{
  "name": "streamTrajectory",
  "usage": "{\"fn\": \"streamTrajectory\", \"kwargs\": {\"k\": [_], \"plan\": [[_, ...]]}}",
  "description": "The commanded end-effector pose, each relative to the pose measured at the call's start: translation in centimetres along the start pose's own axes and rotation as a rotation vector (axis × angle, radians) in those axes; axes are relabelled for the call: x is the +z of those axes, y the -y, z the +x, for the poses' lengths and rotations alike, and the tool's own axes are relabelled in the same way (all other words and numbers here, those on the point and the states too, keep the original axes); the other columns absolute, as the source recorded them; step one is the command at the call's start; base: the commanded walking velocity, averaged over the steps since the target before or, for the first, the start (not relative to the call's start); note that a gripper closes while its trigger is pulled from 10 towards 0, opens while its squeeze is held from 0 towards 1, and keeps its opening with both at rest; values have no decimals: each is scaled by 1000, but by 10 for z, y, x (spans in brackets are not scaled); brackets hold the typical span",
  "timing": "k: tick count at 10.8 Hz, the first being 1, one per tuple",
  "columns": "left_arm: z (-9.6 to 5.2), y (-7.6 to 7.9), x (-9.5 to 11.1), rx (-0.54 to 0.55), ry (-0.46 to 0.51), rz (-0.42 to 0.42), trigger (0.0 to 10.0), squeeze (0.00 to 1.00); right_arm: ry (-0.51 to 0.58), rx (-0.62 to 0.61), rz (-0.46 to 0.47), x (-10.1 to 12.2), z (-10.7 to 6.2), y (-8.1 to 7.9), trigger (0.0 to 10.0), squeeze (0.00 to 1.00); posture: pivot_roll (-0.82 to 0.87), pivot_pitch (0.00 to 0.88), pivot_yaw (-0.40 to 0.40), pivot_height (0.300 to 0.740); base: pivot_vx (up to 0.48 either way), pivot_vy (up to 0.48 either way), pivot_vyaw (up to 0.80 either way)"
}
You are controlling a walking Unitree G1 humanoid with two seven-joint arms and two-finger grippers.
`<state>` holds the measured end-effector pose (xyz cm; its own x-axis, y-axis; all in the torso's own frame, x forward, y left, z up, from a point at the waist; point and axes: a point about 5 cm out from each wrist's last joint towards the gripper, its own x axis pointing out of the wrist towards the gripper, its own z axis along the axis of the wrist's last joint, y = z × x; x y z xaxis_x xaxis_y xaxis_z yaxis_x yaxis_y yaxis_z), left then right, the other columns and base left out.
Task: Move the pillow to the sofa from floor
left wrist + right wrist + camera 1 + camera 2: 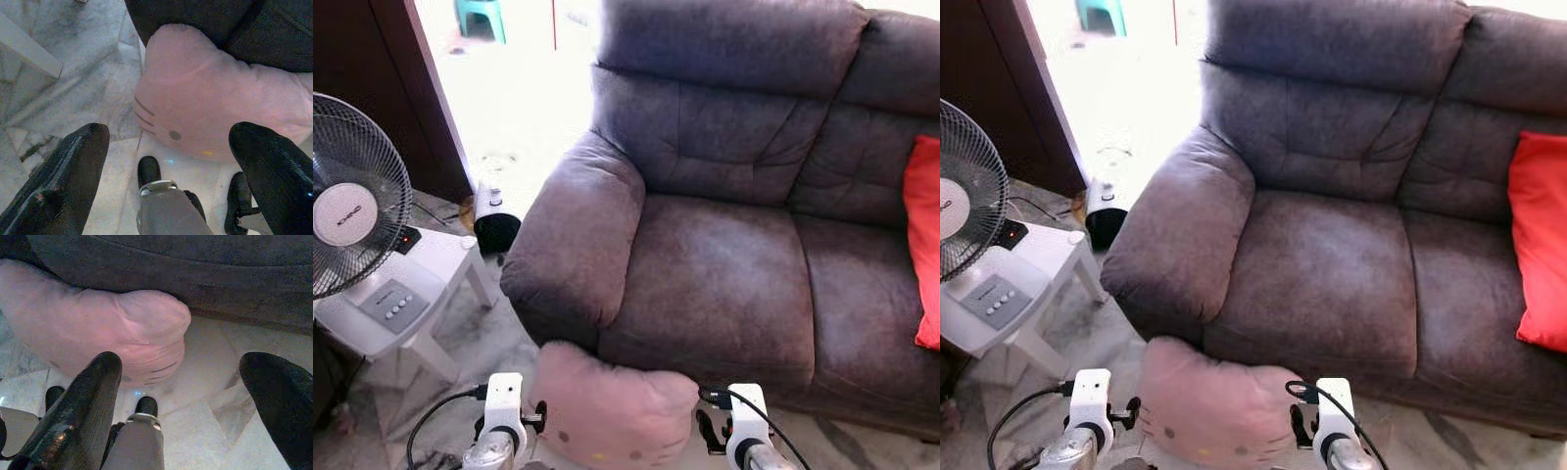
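Pink pillow on floor against sofa; red cushion on seat

Both arms low and apart, left gripper and right gripper with fingers wide.

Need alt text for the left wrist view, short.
A pink pillow with a cat face lies on the marble floor against the dark sofa, just ahead of the left gripper, whose two black fingers are spread wide open.
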<state>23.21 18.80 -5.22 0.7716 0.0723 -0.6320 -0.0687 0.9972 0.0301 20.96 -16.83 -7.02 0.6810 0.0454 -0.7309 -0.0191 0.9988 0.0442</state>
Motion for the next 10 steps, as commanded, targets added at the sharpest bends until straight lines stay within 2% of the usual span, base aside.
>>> {"fn": "streamTrajectory", "kwargs": {"k": [1, 4, 6, 8, 9, 10], "plan": [[-2, 0, -8, 0, -34, 9, 10000, 0, -19, -7, 4, -5, -1, 3, 10000, 0, 93, 116, -91, 657, 0, 0, 0], [1, -5, 9, 30, 57, -22, 10000, 0, 1, -17, 6, -2, -1, 4, 10000, 0, 94, 118, -90, 602, 0, 0, 0], [4, -6, 30, 44, 158, -32, 10000, 0, 140, -12, 21, 30, 3, 4, 10000, 0, 95, 124, -89, 562, 0, 0, 0], [6, -7, 55, 53, 267, -21, 10000, 0, 268, -3, 14, 62, 5, 6, 10000, 0, 90, 124, -88, 562, 0, 0, 0], [6, -7, 62, 56, 305, -22, 10000, 0, 295, -7, 22, 69, 5, 7, 10000, 0, 90, 123, -88, 562, 0, 0, 0], [5, -8, 87, 68, 433, -35, 10000, 0, 369, -27, 48, 85, 3, 11, 10000, 0, 90, 124, -88, 562, 0, 0, 0]]}}
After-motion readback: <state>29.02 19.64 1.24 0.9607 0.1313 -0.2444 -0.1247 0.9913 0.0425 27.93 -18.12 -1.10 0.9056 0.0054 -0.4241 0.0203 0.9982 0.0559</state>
